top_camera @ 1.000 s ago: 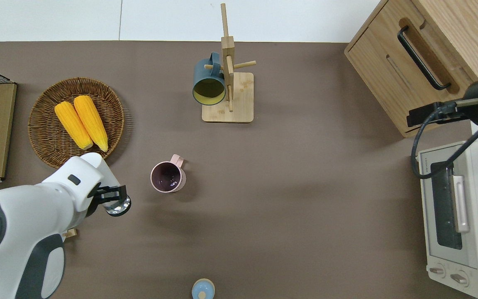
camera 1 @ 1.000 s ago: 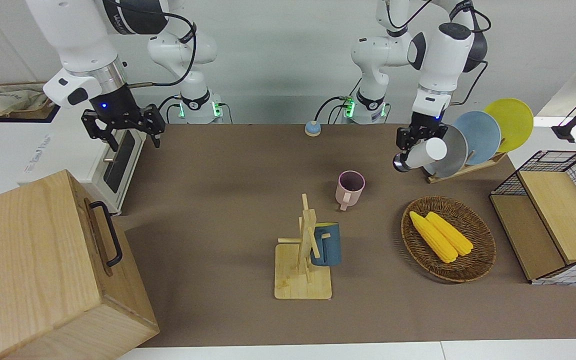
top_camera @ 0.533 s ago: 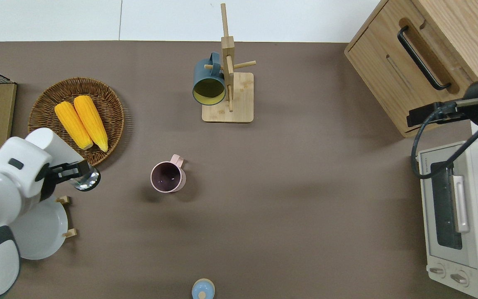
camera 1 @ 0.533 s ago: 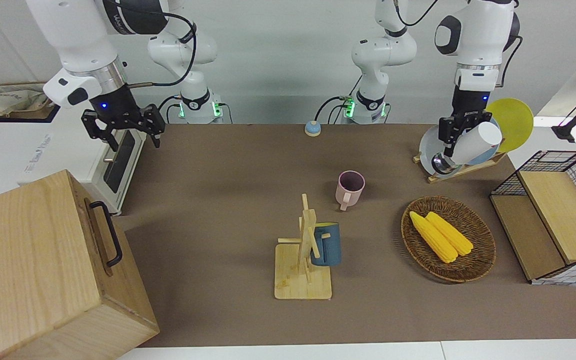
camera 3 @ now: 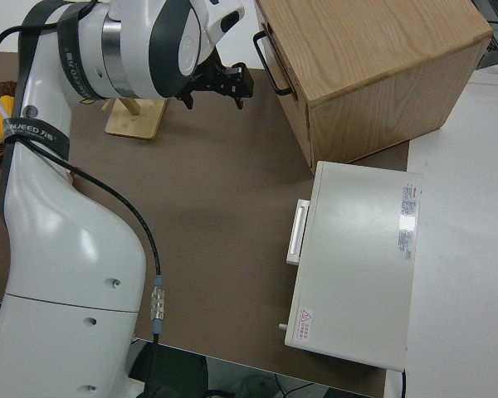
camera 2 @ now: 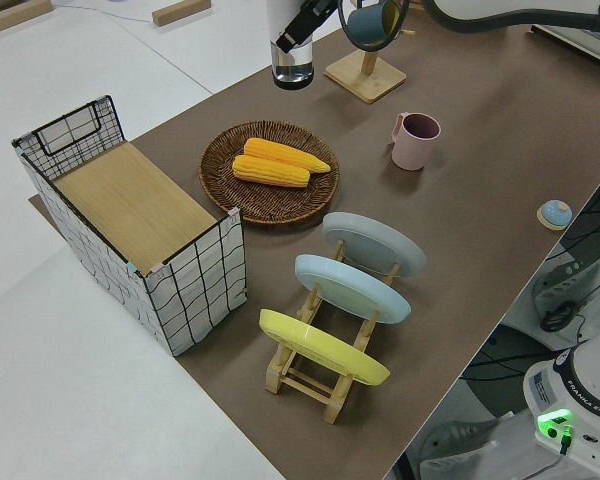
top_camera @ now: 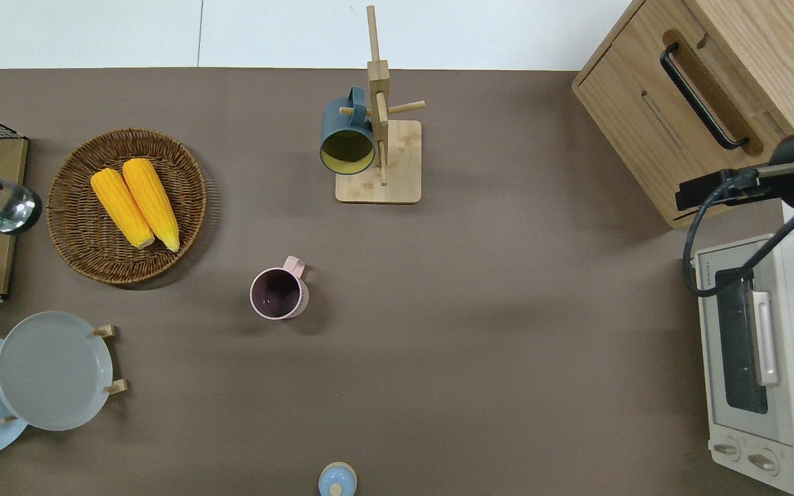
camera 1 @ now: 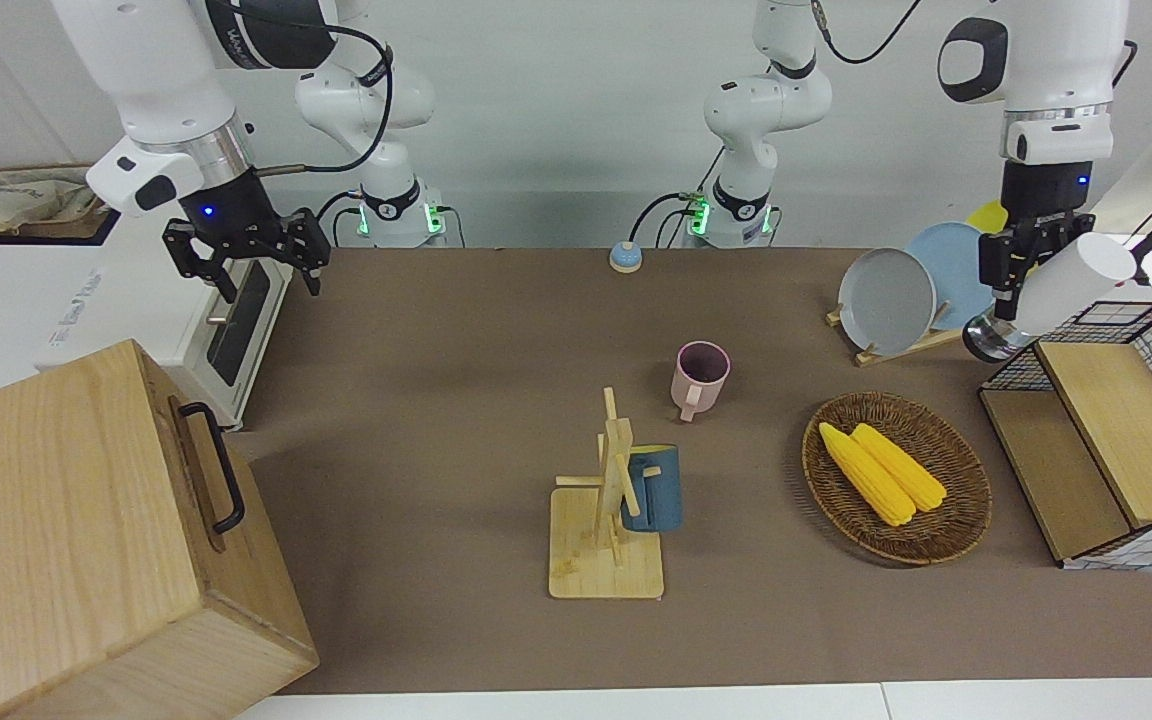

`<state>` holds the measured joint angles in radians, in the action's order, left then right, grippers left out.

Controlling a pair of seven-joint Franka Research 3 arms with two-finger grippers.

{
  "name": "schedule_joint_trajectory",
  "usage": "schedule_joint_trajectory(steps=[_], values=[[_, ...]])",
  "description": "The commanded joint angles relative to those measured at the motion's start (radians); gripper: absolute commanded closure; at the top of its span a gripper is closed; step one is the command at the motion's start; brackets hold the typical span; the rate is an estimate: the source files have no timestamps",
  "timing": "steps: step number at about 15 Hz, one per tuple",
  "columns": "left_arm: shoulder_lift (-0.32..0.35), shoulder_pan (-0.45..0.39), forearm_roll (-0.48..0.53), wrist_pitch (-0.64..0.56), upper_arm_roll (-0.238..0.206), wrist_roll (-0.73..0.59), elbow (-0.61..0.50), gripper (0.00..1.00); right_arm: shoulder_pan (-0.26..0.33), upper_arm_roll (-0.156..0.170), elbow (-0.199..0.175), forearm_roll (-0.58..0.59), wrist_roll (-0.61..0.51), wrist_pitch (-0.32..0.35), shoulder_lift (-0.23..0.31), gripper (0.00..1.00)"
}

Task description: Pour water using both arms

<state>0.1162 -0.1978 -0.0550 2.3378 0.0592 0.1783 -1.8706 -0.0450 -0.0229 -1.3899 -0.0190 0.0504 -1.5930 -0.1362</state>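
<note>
— So, where is the bottle (camera 1: 1061, 285)?
— Tilted in the left gripper (camera 1: 1011, 285), which is clamped round its body. From overhead it hangs over the wire crate (camera 1: 1101, 320), at nine o'clock from the corn basket (top_camera: 183, 241). The pink mug (top_camera: 278, 294) stands at four o'clock from that basket.
— How will it handle?
— Rigid, smooth and probably slippery, and the water shifts its weight, so a mid-body hold looks safest. The parked right gripper (camera 1: 246, 255) gapes wide and is empty.

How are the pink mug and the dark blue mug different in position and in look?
The pink mug stands upright on the table, while the dark blue mug hangs tilted from a peg of the wooden mug rack. The pink mug is dark inside, the blue mug yellow inside. The pink mug is nearer to the robots. Each has one handle.
</note>
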Motion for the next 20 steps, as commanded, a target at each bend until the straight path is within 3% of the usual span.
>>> schedule_joint_trajectory(steps=[1, 4, 11, 20], values=[[-0.111, -0.060, -0.014, 0.005, -0.013, -0.127, 0.180, 1.00, 0.010, 0.006, -0.023, -0.006, 0.017, -0.013, 0.020, 0.007], [-0.154, -0.121, 0.064, 0.006, -0.015, -0.273, 0.211, 1.00, 0.010, 0.006, -0.023, -0.006, 0.017, -0.013, 0.020, 0.007], [-0.225, -0.290, 0.369, 0.006, -0.016, -0.702, 0.240, 1.00, 0.010, 0.006, -0.023, -0.006, 0.017, -0.013, 0.020, 0.007], [-0.323, -0.396, 0.624, 0.121, -0.016, -1.092, 0.228, 1.00, 0.010, 0.006, -0.023, -0.004, 0.017, -0.013, 0.020, 0.007]])
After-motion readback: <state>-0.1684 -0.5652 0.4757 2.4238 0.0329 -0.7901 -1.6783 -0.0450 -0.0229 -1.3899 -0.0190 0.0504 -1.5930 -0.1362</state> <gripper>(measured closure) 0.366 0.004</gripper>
